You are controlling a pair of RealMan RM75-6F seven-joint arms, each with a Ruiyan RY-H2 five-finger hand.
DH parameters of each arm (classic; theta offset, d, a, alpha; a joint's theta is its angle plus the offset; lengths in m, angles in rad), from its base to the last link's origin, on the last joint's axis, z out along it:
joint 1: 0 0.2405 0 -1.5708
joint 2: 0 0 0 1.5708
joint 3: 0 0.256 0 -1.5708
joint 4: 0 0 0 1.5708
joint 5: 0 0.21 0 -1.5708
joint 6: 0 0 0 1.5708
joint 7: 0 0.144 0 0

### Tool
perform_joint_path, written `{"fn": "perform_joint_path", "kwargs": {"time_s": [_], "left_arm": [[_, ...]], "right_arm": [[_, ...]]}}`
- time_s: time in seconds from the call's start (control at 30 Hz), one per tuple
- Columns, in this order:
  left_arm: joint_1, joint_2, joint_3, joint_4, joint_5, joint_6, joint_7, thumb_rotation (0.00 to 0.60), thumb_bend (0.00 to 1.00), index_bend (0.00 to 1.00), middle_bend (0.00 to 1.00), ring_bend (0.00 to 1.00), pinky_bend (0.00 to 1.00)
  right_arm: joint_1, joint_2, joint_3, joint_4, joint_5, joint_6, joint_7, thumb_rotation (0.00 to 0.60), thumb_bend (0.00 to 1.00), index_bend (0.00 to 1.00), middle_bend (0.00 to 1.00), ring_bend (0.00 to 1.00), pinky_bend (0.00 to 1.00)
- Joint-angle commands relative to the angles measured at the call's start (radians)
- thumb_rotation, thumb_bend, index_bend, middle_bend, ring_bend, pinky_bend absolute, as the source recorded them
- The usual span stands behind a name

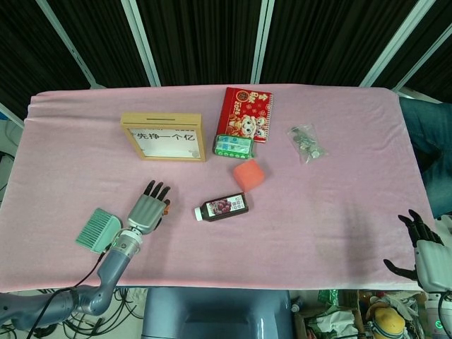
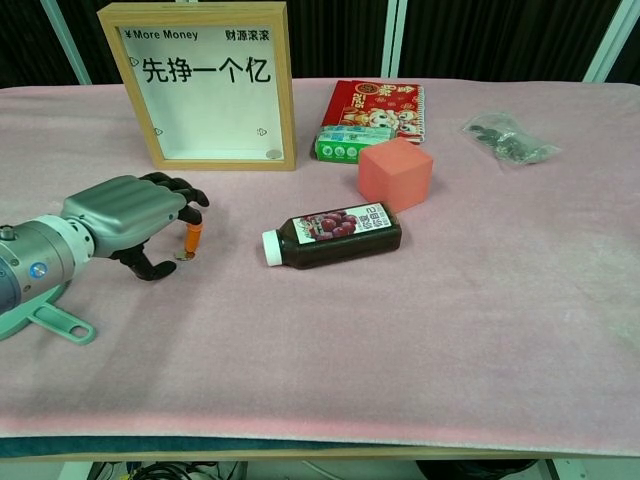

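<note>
head view: the left hand (image 1: 147, 210) is held palm down just above the cloth (image 1: 318, 212), hiding most of a small orange piece (image 1: 167, 205). the right hand (image 1: 426, 247) hangs off the table edge, fingers spread, empty.

chest view: left fingers (image 2: 183, 190) curl down, one tip covered by the orange piece (image 2: 191, 237) above a coin (image 2: 183, 255), near the bottle (image 2: 333, 234); whether the coin is pinched is unclear.

The wooden frame (image 2: 205, 85) carries the readable print: "¥ More Money" at its top left, "财源滚滚" at its top right, and large characters "先挣一个亿" beneath them. The red booklet (image 2: 385, 104) and the dark bottle (image 2: 335, 235) bear labels too small to read.
</note>
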Motion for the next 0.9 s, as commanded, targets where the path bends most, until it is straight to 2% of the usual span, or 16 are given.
{"fn": "perform_joint_path", "kwargs": {"time_s": [0.03, 0.7, 0.9], "left_arm": [[-0.002, -0.002, -0.001, 0.001, -0.001, -0.001, 0.0, 0.6, 0.38, 0.47, 0.09, 0.0, 0.0], [-0.011, -0.016, -0.003, 0.023, -0.01, -0.007, 0.007, 0.6, 0.43, 0.51, 0.1, 0.0, 0.0], [-0.011, -0.014, -0.005, 0.017, -0.005, 0.0, 0.004, 0.6, 0.43, 0.49, 0.09, 0.0, 0.0]], "right_arm": [[0.0, 0.0, -0.001, -0.001, -0.002, 0.0, 0.0, 0.6, 0.07, 0.14, 0.02, 0.13, 0.2], [0.001, 0.003, -0.004, -0.002, -0.007, -0.004, 0.006, 0.6, 0.07, 0.14, 0.02, 0.14, 0.2], [0.002, 0.003, -0.005, -0.003, -0.007, -0.006, 0.007, 0.6, 0.07, 0.14, 0.03, 0.14, 0.2]]}}
